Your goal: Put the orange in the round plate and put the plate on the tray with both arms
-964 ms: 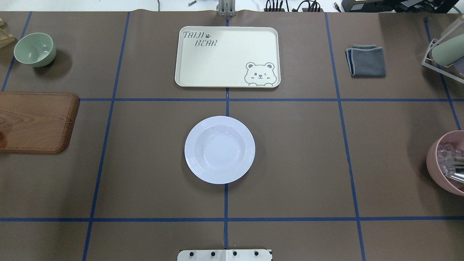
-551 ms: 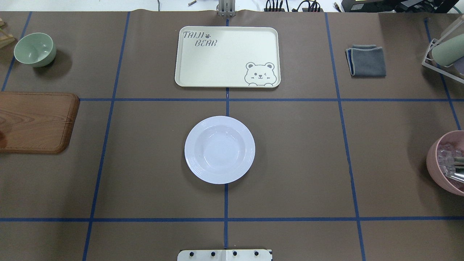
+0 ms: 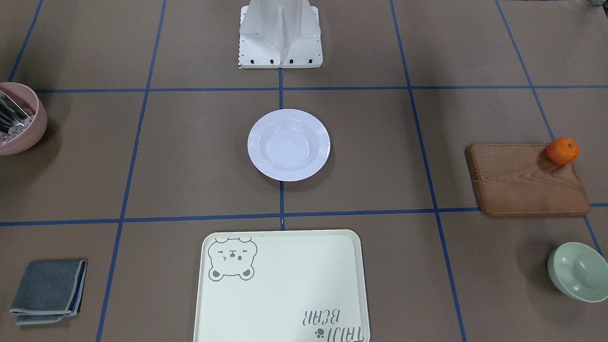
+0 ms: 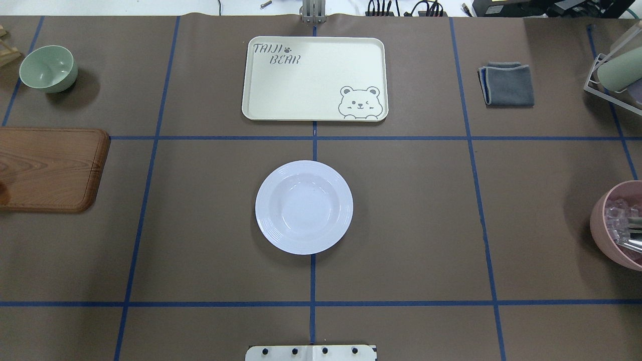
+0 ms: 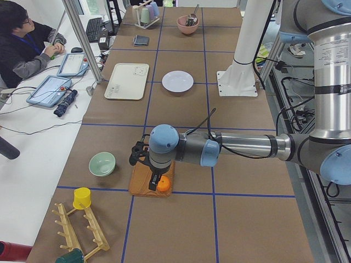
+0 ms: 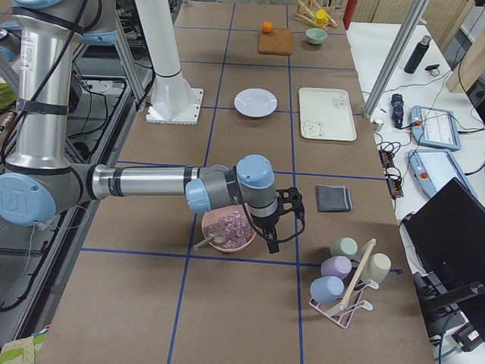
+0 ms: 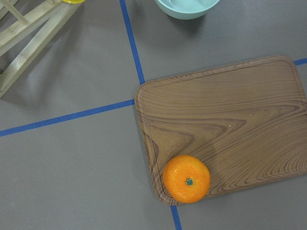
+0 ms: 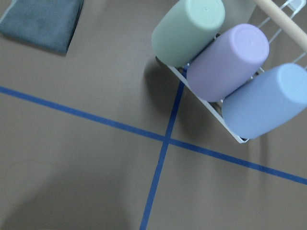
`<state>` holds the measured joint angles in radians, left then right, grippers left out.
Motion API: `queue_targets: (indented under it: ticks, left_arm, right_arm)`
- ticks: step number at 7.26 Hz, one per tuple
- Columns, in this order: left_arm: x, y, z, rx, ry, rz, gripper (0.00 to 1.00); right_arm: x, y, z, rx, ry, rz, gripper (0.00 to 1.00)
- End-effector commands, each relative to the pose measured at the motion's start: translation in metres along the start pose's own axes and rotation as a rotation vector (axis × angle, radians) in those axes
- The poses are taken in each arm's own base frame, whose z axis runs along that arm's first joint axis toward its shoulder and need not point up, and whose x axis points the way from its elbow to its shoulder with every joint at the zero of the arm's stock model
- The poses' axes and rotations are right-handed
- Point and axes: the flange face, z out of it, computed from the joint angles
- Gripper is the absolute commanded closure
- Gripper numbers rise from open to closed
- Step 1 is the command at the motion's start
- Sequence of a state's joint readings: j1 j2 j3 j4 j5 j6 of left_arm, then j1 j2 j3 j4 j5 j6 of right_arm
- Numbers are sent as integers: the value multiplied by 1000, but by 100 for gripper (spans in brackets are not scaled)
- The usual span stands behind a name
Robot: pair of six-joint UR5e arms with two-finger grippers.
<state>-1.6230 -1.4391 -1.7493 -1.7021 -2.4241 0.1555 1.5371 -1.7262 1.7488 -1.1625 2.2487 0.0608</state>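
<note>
At a corner of the wooden board [image 3: 522,183], the orange [image 7: 186,178] sits just under the left gripper [image 5: 156,179]; whether this or the right gripper [image 6: 271,244] is spread cannot be told.

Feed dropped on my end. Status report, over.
Left gripper above orange on wooden board; right gripper by pink bowl; states unclear. Round plate empty, off tray. Nothing blocking.
</note>
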Motion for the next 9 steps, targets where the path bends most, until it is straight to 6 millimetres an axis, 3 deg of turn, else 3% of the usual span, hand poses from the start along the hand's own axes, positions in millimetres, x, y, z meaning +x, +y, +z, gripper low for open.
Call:
queue_targets:
  ticks: [1, 2, 3, 4, 6, 7, 8, 9]
  left_arm:
    - [5, -15, -6, 25, 6, 25, 0]
    - [11, -33, -14, 82, -6, 89, 1]
    - [4, -39, -8, 90, -1, 94, 1]
    - [6, -44, -11, 95, -2, 105, 1]
    - [16, -60, -21, 121, -5, 130, 0]
    - [23, -62, -28, 134, -8, 148, 0]
    - [19, -63, -21, 132, -16, 162, 1]
    - [10, -56, -7, 146, -18, 188, 1]
  right_arm:
    - [-19, -54, -17, 112, -55, 398, 0]
    - [-23, -53, -19, 109, -80, 372, 0]
    - [-23, -48, -18, 108, -81, 164, 0]
    - [-16, -30, -10, 104, -68, -109, 0]
    - [-27, -31, -10, 71, -188, -19, 0]
    - [-38, -39, -24, 100, -196, 30, 0]
    - [-48, -42, -35, 132, -215, 19, 0]
    - [-67, -65, -39, 142, -247, 10, 0]
